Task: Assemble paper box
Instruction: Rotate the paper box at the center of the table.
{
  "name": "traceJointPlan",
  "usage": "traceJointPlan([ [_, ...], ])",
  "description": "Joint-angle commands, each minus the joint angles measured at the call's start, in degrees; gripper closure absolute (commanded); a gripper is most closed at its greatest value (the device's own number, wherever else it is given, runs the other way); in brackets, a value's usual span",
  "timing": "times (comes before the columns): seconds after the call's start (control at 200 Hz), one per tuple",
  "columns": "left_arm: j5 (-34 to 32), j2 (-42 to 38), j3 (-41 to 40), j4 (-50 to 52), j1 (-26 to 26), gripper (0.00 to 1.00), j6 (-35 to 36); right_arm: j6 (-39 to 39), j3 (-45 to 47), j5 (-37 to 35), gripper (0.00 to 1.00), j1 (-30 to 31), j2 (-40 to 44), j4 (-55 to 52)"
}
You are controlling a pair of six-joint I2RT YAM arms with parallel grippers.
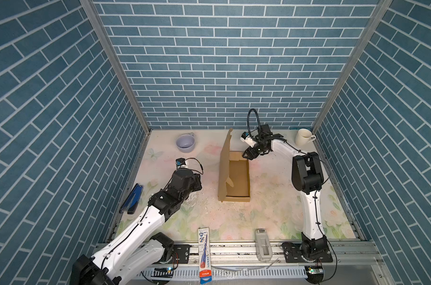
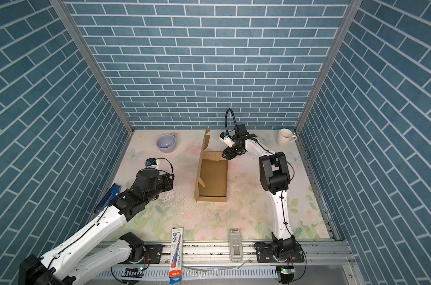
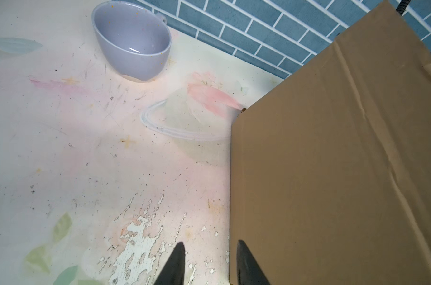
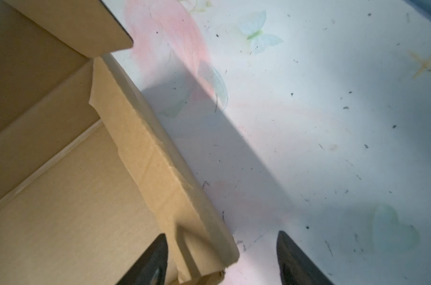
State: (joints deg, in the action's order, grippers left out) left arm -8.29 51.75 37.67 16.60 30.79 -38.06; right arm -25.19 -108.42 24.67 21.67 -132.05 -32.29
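Starting at the left, the left tool [image 3: 210,246] sits low over the table [image 1: 271,209], just beside the outer face of the paper box [image 1: 238,177]. Its jaws stand partly apart with only bare table between them, so nothing is gripped. One fingertip [image 3: 243,249] lies at the bottom edge of the cardboard; contact cannot be confirmed. Judged purpose: from this position the tool can brace the box from outside, so the box does not slide left while the other arm works.

The paper box rests at mid-table, its long axis running near to far. The tall left panel [image 1: 225,167] stands roughly upright, probably the lid, left raised to keep the interior accessible. The near wall and the right wall [image 4: 147,148] are folded up. The far wall stands folded up too.

At the far right corner of the box, the right tool [image 4: 220,237] has its jaws wide apart, straddling the right end of the far wall: one fingertip [image 4: 160,246] inside the box, the other outside over the table. No clamping is visible. Judged purpose: this straddle prepares a pinch on the wall to set the corner.
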Motion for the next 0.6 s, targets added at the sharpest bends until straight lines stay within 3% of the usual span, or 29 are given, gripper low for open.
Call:
traceJointPlan([
  [0.0,0.1,-0.4,-0.8,-1.0,0.3,0.64,-0.3,-5.3,-5.5,-0.8,0.31,1.0,-2.8,-5.3],
  [0.225,0.0,-0.9,-1.5,-1.0,0.3,0.65,-0.2,-5.9,-7.0,-1.4,0.42,2.4,-4.6,-6.1],
  [0.595,0.6,-0.8,-2.7,-2.7,0.3,0.65,-0.1,-3.3,0.2,-5.9,0.79,3.1,-1.6,-2.0],
])
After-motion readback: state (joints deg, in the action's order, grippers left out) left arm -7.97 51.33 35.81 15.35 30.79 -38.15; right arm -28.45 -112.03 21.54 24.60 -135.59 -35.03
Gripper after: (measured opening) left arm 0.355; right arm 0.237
